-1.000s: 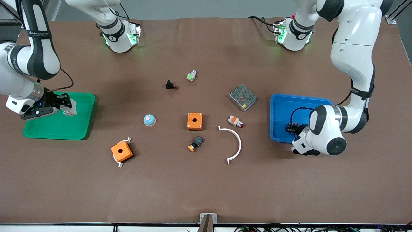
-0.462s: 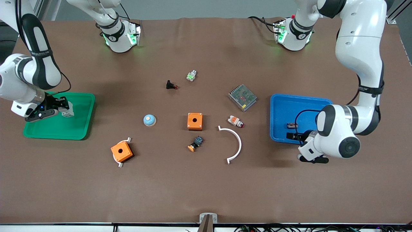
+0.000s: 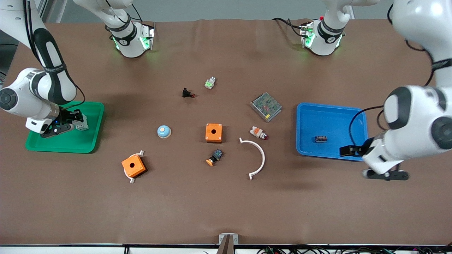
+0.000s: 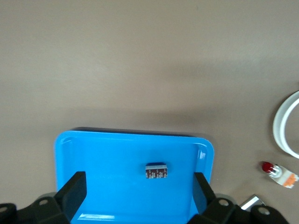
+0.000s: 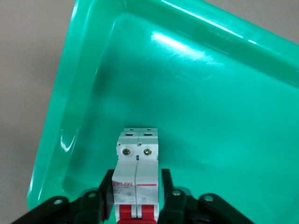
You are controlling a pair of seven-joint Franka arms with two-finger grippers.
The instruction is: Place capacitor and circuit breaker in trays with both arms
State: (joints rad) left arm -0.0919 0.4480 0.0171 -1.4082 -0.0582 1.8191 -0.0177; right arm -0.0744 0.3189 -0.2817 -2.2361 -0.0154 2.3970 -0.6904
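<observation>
My right hand (image 3: pixel 72 121) pinches the circuit breaker (image 5: pixel 137 179) over the green tray (image 3: pixel 90 141) at the bench's right-arm edge. My left hand (image 4: pixel 138 198), spread, hovers over the blue tray (image 3: pixel 307 116), where the capacitor (image 3: pixel 320 139) lies.

A robotics lab bench. Two large white robot arms with black joints stand on green-lit bases (image 3: pixel 132 40) bolted along one edge of a wide table under a plain brown cloth (image 3: pixel 226 204). Small electrical parts lie scattered across it: an orange plastic push-button box (image 3: pixel 214 133), a silver perforated metal power supply (image 3: pixel 266 106), a white curved plastic strip (image 3: pixel 257 158). A shallow green plastic tray (image 3: pixel 67 139) and a shallow blue plastic tray (image 3: pixel 317 114) sit at the table's two ends, and cables (image 3: pixel 317 249) run along its near edge.
</observation>
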